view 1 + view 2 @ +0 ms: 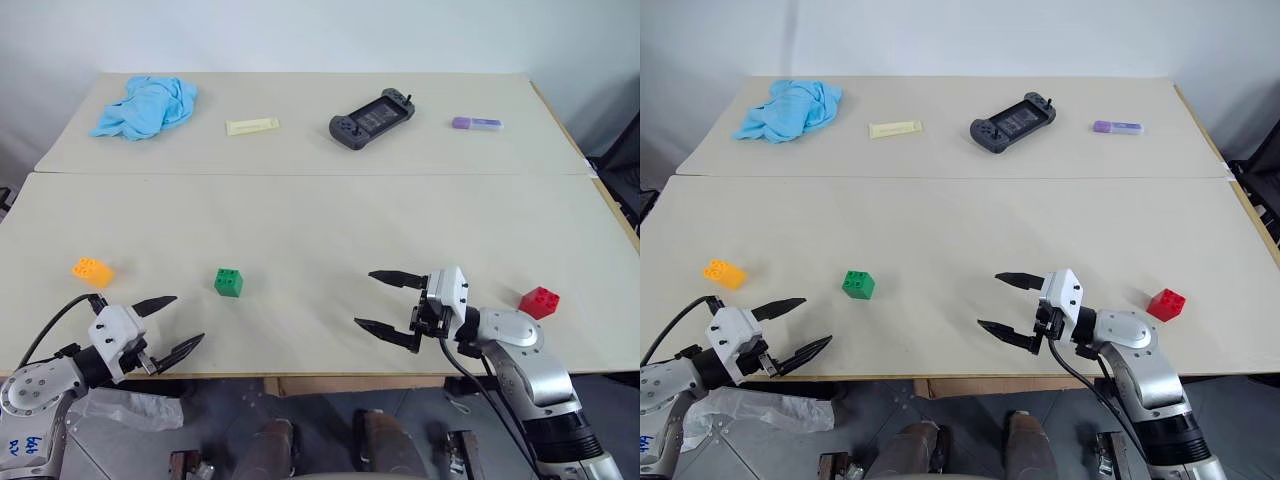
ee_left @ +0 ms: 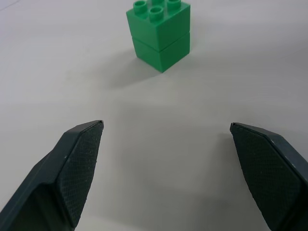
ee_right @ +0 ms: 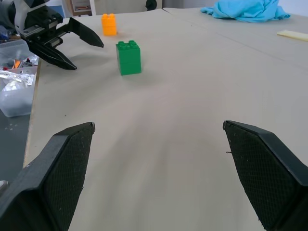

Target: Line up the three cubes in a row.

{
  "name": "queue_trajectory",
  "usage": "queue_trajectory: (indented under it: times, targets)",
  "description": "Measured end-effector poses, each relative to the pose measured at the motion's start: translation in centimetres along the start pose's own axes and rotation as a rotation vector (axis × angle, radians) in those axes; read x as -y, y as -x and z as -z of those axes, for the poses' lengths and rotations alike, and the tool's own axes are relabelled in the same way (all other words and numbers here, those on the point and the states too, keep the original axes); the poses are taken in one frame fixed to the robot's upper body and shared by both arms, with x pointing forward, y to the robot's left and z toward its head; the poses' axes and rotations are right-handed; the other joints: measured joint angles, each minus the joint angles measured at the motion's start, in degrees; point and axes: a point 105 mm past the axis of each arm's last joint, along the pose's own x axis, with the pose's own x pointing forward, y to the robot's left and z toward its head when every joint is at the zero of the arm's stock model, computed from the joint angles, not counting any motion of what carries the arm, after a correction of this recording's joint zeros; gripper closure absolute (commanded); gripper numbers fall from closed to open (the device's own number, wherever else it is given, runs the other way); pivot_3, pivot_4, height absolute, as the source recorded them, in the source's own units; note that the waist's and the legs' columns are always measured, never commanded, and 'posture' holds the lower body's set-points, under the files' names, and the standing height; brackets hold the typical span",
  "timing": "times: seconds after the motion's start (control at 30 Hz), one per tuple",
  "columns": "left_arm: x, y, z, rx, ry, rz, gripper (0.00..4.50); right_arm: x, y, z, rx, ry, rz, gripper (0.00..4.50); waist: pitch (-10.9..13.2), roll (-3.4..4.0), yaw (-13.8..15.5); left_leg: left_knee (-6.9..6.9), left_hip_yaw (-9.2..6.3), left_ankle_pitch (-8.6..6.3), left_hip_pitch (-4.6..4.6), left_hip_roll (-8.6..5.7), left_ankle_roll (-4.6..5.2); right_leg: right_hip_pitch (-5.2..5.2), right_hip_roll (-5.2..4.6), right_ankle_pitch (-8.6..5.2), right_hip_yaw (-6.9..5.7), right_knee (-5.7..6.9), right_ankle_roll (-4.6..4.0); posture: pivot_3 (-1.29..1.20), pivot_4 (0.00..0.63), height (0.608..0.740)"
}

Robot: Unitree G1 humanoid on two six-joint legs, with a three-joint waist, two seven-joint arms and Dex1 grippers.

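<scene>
Both pincers hover empty and spread wide. The left pincer (image 1: 167, 324) faces the green studded plastic cube (image 1: 228, 282) at lower centre-left, likely its first pick. The orange-yellow studded cube (image 1: 92, 271) lies lower left, the red studded cube (image 1: 539, 301) lower right beyond the right pincer (image 1: 386, 305), scattered across the beige bench (image 1: 320, 220).

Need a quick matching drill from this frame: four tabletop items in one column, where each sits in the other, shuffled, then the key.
Items
1. small green studded plastic cube
2. small red studded plastic cube
3. small orange-yellow studded plastic cube
4. black game controller

Places
A. far part of the table, between the pale yellow flat bar and the purple stick
B. near edge, outside the right gripper
C. between the two grippers
D. just beyond the left gripper

Pairs: 1-C, 2-B, 3-D, 4-A
</scene>
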Motion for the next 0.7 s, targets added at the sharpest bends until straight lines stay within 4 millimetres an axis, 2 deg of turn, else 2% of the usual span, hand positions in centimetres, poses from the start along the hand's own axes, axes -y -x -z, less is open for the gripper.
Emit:
queue_trajectory:
  times: [0.13, 0.3, 0.4, 0.47, 0.53, 0.6, 0.7]
  targets:
    - [0.0, 0.0, 0.1, -0.009, 0.012, -0.003, 0.02, 0.3, -0.1, 0.0, 0.002, 0.016, 0.002, 0.0, 0.0, 0.0, -0.01, 0.0, 0.0, 0.0, 0.0, 0.0, 0.0, 0.0, 0.0, 0.0, 0.0, 0.01, 0.0, 0.0, 0.15, 0.74]
    - [-0.2, 0.5, -0.2, -0.001, 0.126, 0.028, 0.02, 0.4, -0.1, 0.1, -0.001, 0.017, 0.005, 0.0, 0.0, 0.0, -0.01, 0.01, -0.01, 0.0, 0.0, 0.0, 0.0, 0.0, 0.0, 0.0, 0.0, 0.02, 0.0, 0.0, 0.15, 0.74]
    - [-1.0, 0.2, -2.2, 0.045, 0.096, 0.032, 0.02, 0.2, 0.3, -0.5, 0.026, -0.009, 0.02, 0.0, 0.01, 0.03, 0.28, 0.04, -0.04, 0.0, -0.01, -0.02, 0.0, 0.02, -0.04, 0.0, -0.01, 0.02, 0.0, 0.0, 0.15, 0.74]
    - [-1.6, -1.3, -4.9, 0.126, 0.043, 0.044, 0.02, 0.7, 0.8, -1.9, 0.065, 0.009, 0.061, 0.0, 0.02, 0.04, 0.85, 0.13, -0.08, 0.01, -0.05, -0.06, 0.01, 0.02, -0.06, 0.0, -0.04, 0.08, 0.0, 0.0, 0.15, 0.74]
    - [-1.3, -4.0, -8.7, 0.243, -0.032, 0.102, 0.02, 1.7, 2.4, -3.7, 0.096, 0.067, 0.166, 0.0, 0.02, 0.04, 1.72, 0.18, -0.11, 0.02, -0.05, -0.16, 0.03, 0.05, -0.1, 0.02, -0.05, 0.1, 0.04, 0.0, 0.15, 0.74]
    - [0.1, -5.7, -11.3, 0.318, -0.088, 0.185, 0.02, 2.5, 4.7, -4.7, 0.073, 0.119, 0.277, 0.0, -0.01, 0.02, 1.81, 0.17, -0.07, -0.01, -0.03, -0.21, 0.09, 0.05, -0.1, 0.04, -0.03, 0.15, 0.06, 0.0, 0.15, 0.74]
    - [1.6, -7.1, -11.2, 0.298, -0.067, 0.294, 0.02, 3.2, 8.7, -5.2, 0.026, 0.119, 0.464, 0.0, -0.02, 0.02, 1.11, 0.0, 0.05, -0.05, -0.05, -0.13, 0.11, -0.02, 0.01, 0.04, -0.01, 0.19, 0.07, 0.0, 0.15, 0.74]
